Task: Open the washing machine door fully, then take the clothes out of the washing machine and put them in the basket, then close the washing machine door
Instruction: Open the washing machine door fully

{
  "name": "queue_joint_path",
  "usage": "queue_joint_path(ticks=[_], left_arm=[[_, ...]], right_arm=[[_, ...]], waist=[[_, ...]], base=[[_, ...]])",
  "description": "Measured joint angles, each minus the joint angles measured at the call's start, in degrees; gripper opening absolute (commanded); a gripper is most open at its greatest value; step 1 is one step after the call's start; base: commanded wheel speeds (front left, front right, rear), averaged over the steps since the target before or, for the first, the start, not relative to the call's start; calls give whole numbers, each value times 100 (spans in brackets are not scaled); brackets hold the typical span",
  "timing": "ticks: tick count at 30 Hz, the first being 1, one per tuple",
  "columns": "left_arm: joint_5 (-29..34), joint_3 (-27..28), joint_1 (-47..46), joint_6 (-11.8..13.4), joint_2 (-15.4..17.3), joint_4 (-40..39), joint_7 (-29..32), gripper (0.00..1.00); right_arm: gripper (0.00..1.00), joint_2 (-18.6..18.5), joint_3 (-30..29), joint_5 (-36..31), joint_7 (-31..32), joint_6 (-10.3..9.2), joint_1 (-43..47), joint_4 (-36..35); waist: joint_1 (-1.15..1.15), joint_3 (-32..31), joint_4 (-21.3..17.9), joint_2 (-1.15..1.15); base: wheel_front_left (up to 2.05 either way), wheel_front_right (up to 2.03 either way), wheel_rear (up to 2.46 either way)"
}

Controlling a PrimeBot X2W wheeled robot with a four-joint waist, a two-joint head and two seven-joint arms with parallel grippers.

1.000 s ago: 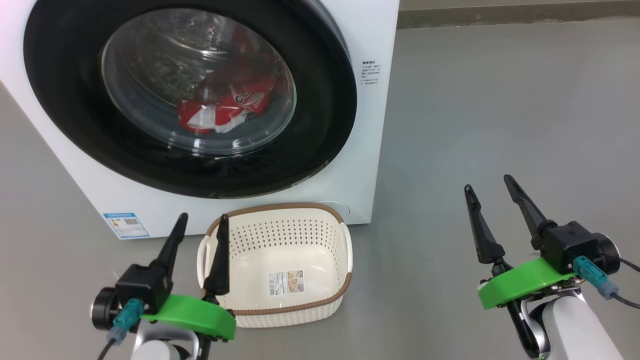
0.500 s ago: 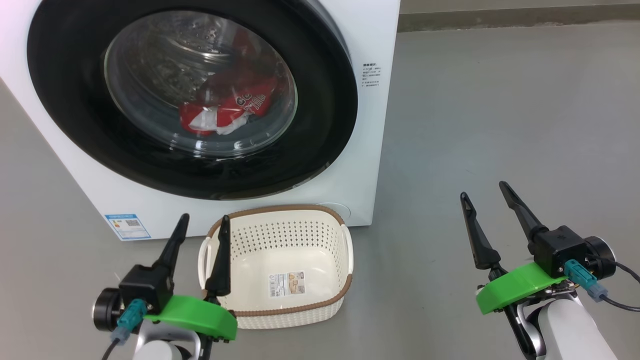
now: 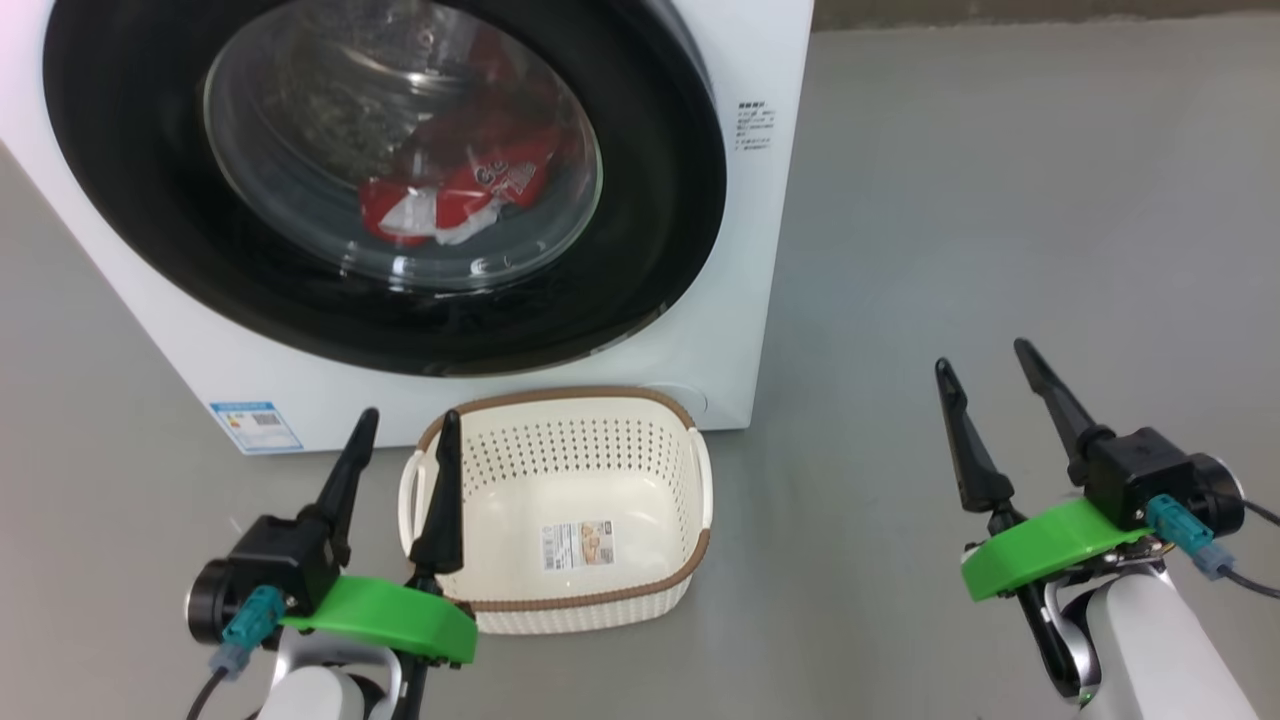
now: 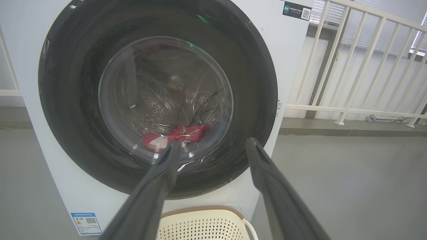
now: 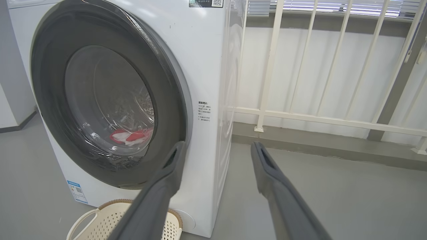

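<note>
Closest to us, our left gripper (image 3: 409, 414) and right gripper (image 3: 982, 355) both have their long, dark, tapered fingers spread apart, gripping nothing. Just past the left one, the perforated cream basket (image 3: 560, 392) with its brown woven-look rim sits right in front of the boxy white washing machine (image 3: 770, 250). The glossy black washing machine door (image 3: 660, 200) is shut, with the red clothes (image 3: 450, 195) crumpled behind its bulging glass. The wrist views add a white railing (image 5: 333, 116) beyond.

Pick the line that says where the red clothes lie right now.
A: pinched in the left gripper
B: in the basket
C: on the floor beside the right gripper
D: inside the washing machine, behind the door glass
D: the clothes show red through the glass of the washing machine door, and the basket holds none of them.
</note>
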Motion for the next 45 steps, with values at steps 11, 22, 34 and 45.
queue_joint_path(ticks=[11,22,34,45], left_arm=[[-18,-73,-115,45,1,-594,-1,100],[1,-74,-320,40,1,-1082,-25,100],[41,-40,-550,-7,-1,-1543,-42,100],[14,-32,-608,-65,-1,-1811,-42,100]], right_arm=[[0,-11,-164,341,0,0,-482,172],[0,-52,213,2763,13,0,-1697,748],[0,-80,417,5044,1100,0,-2845,832],[0,-151,49,6315,2273,-1,-3733,1039]], waist=[[0,427,143,0],[0,1077,282,0],[0,1741,341,0],[0,2267,528,0]], base=[[0,0,0],[0,0,0],[0,0,0],[0,0,0]])
